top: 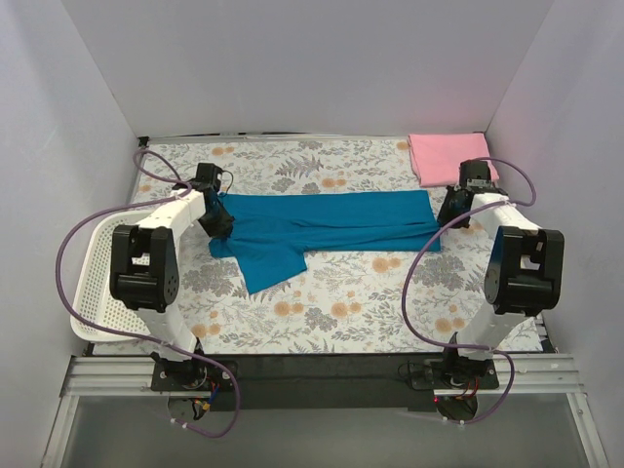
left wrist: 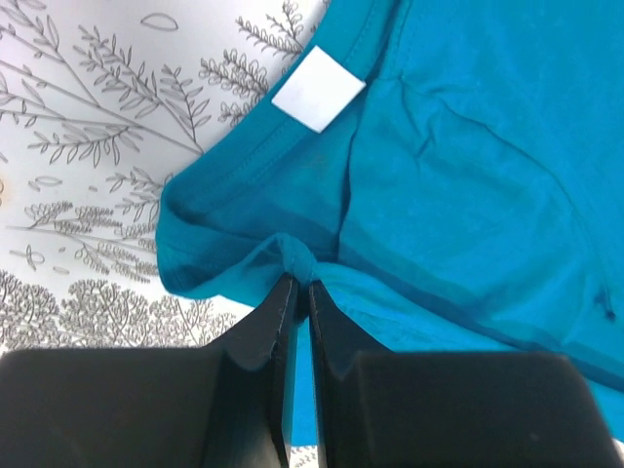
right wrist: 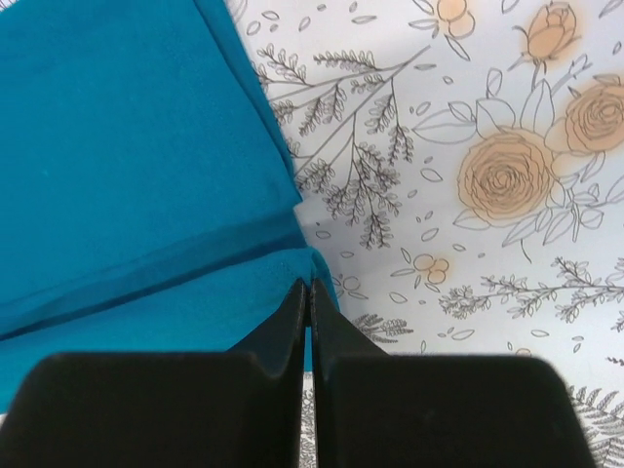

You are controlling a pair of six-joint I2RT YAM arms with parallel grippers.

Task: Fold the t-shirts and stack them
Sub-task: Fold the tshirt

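The pink t-shirt (top: 447,156) lies folded flat at the far right corner of the floral table (top: 341,312) — that half looks done. The teal t-shirt (top: 322,224) stretches across the middle as a long band, only partly folded, with one sleeve (top: 268,265) poking out toward the near side. The left gripper (left wrist: 300,285) has its jaws pressed together on a bunched bit of cloth at the collar end, near the white neck label (left wrist: 318,88). The right gripper (right wrist: 309,288) is pinched shut at the hem corner, cloth seemingly caught between the tips. What is left, I'd judge, is folding it across and stacking it with the pink one. From above, both claws' tips are hard to make out — and how many layers the band has I can't tell.
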